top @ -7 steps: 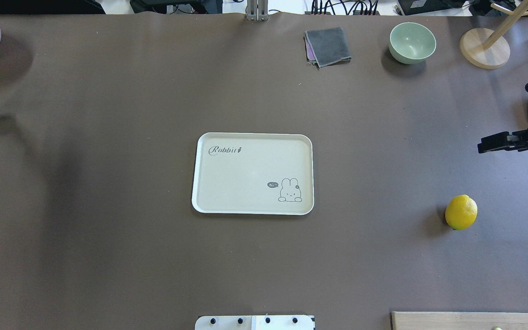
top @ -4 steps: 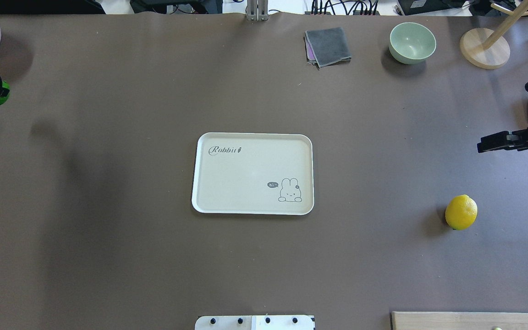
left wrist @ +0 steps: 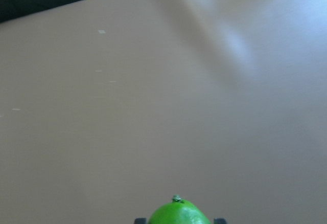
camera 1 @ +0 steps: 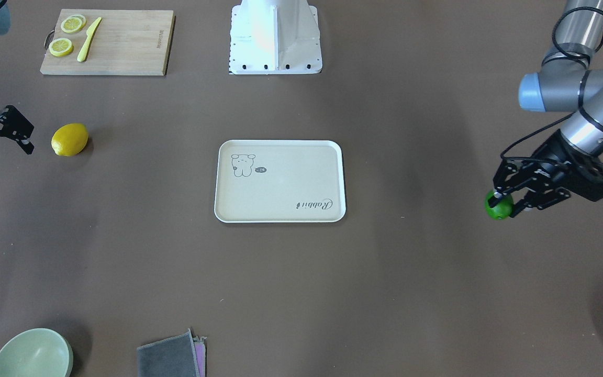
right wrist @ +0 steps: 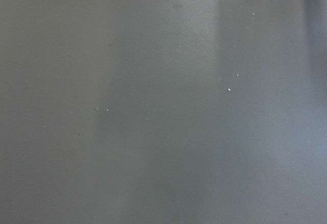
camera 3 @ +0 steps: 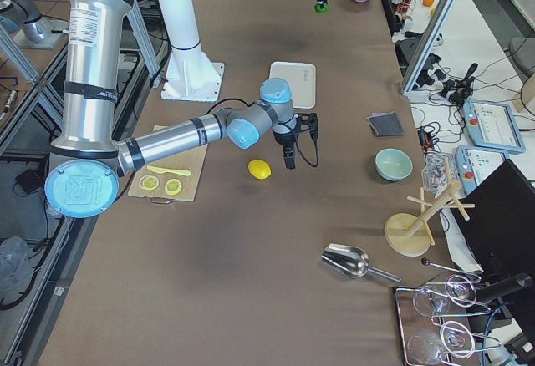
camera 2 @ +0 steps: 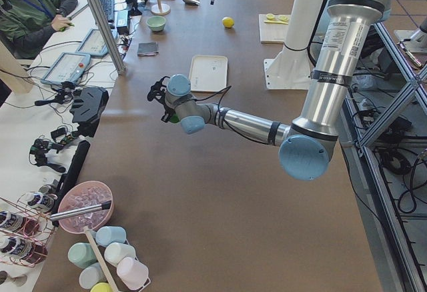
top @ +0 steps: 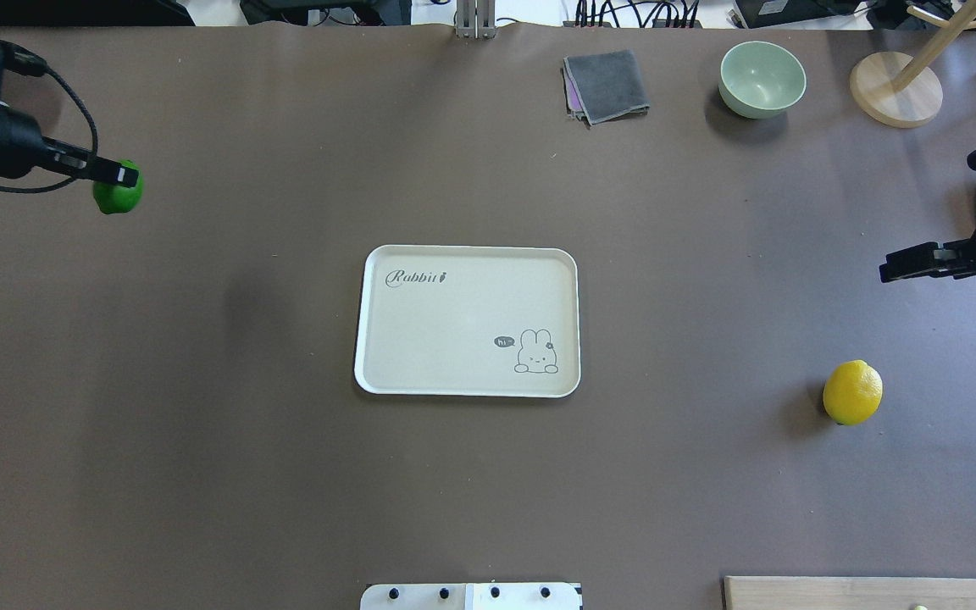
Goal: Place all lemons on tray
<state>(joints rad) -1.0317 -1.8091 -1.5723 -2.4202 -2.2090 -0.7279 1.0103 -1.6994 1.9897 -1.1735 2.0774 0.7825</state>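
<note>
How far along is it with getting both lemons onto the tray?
Nothing is done yet: the tray holds no fruit. In hand: the left gripper is shut on the green lemon, well off to the tray's side. Left: set that one on the tray, then fetch the yellow lemon, which lies on the table beside the open right gripper, untouched.

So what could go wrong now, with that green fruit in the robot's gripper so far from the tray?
The left gripper seems to pinch the glossy green lemon only at its fingertips, so it might slip out before reaching the tray. The tray's rim looks low, so a round fruit may roll off once released. The yellow lemon lies loose beside the open right gripper; a nudge could send it rolling.
</note>
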